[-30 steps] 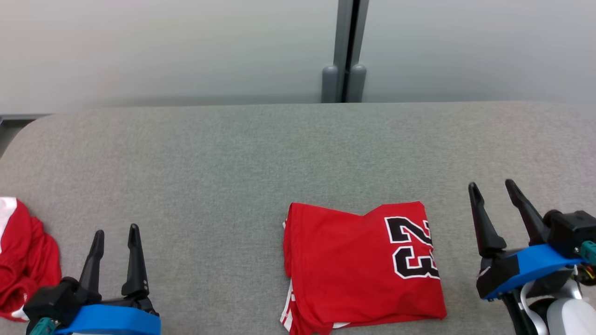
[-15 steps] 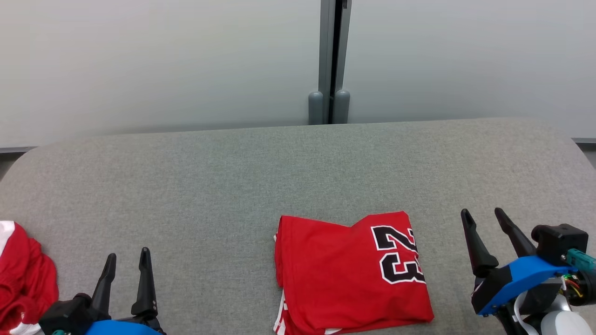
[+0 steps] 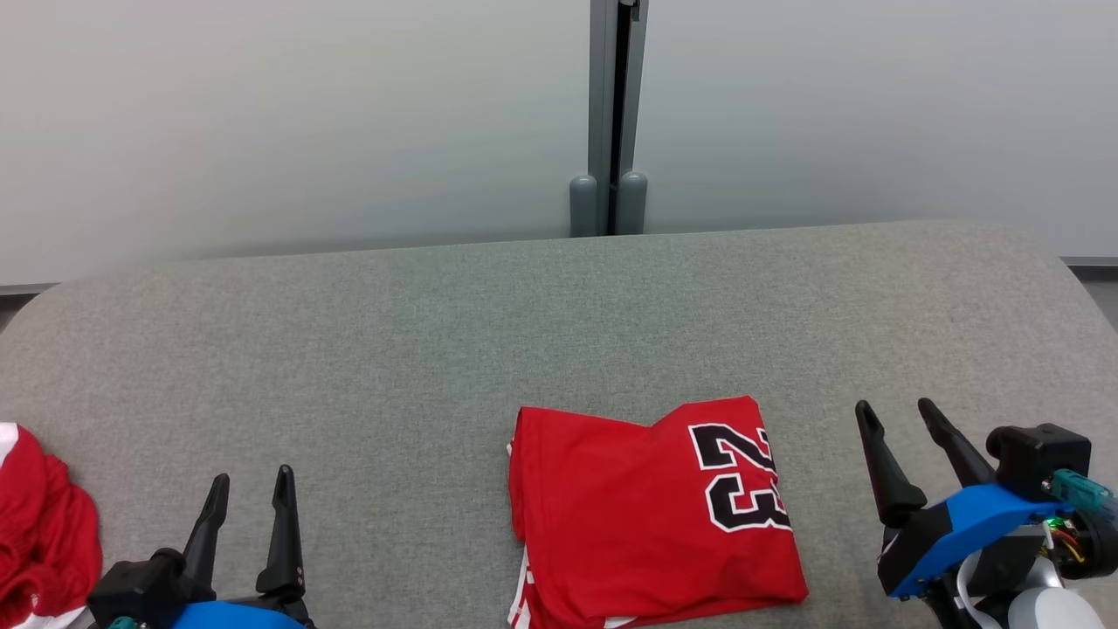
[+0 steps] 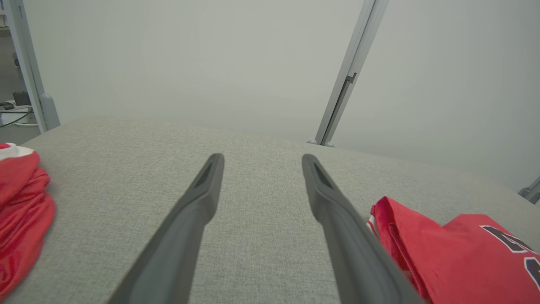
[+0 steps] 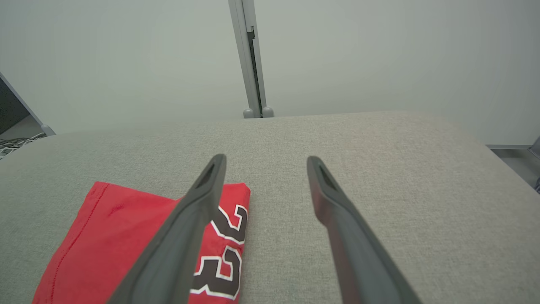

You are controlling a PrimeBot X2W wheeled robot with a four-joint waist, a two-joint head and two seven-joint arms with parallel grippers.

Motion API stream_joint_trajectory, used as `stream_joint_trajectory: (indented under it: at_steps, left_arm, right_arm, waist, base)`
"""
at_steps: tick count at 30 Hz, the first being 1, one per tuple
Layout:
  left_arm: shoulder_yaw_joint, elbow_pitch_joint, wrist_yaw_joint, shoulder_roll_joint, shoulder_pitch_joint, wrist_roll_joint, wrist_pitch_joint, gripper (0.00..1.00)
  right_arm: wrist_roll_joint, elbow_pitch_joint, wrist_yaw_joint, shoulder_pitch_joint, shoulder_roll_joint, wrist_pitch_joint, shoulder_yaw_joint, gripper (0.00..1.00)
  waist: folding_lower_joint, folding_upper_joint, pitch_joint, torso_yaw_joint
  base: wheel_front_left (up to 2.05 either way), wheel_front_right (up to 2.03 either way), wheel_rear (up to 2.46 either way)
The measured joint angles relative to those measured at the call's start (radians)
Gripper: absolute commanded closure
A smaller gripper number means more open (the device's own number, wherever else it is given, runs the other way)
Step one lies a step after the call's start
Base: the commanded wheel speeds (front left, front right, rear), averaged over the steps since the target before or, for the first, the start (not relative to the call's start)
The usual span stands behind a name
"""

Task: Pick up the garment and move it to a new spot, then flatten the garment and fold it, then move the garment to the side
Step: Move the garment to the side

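I see the folded red garment point(image 3: 651, 515) (number 23 facing up) lying flat on the grey desk point(image 3: 437, 349) at 5 o'clock, while my left gripper point(image 3: 251, 476) at 7 and right gripper point(image 3: 893, 405) at 4 both hang spread wide, grasping nothing.

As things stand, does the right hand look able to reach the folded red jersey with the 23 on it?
Probably yes. The right hand is open and holds nothing. It sits just beside the folded jersey, on the side of its numbered edge, and just grey tabletop lies between them.
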Motion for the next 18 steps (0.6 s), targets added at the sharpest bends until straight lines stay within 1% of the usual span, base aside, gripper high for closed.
stream_joint_trajectory:
  at_steps: [5, 8, 10, 11, 12, 14, 18]
  left_arm:
    - [-0.006, -0.008, 0.001, 0.001, 0.0, 0.003, -0.002, 0.0]
    - [-0.006, -0.014, 0.001, 0.003, 0.0, 0.003, -0.004, 0.0]
    - [-0.005, -0.021, 0.008, 0.004, -0.002, 0.004, -0.007, 0.0]
    - [-0.006, -0.025, 0.008, 0.005, -0.003, 0.007, -0.007, 0.0]
    - [-0.006, -0.03, 0.008, 0.005, -0.005, 0.007, -0.008, 0.0]
    - [-0.008, -0.032, 0.008, 0.006, -0.008, 0.008, -0.008, 0.0]
    - [-0.01, -0.041, 0.009, 0.007, -0.01, 0.009, -0.011, 0.0]
  right_arm:
    - [0.003, 0.0, 0.0, 0.0, 0.005, 0.008, 0.012, 0.0]
    - [0.01, -0.003, 0.0, -0.012, 0.007, 0.036, 0.027, 0.0]
    - [0.028, 0.004, 0.0, -0.025, 0.009, 0.091, 0.03, 0.0]
    - [0.035, 0.013, 0.0, -0.026, 0.014, 0.124, 0.02, 0.0]
    - [0.049, 0.025, 0.0, -0.027, 0.023, 0.155, -0.012, 0.0]
    - [0.041, 0.047, -0.001, -0.04, 0.021, 0.218, -0.037, 0.0]
    - [0.05, 0.084, 0.0, -0.066, 0.028, 0.324, -0.021, 0.0]
  waist:
    - [0.0, 0.0, 0.008, 0.002]
    - [0.0, 0.0, 0.017, 0.005]
    - [0.0, 0.0, 0.024, 0.01]
    - [0.0, 0.0, 0.028, 0.012]
    - [0.0, 0.0, 0.032, 0.015]
    - [0.0001, 0.0001, 0.038, 0.024]
    - [0.0, 0.0, 0.048, 0.045]
  base:
    - [0.0, 0.0, 0.0]
    - [0.0, 0.0, 0.0]
    - [0.0, 0.0, 0.0]
    - [0.0, 0.0, 0.0]
    - [0.0, 0.0, 0.0]
    - [0.0, 0.0, 0.0]
    - [0.0, 0.0, 0.0]
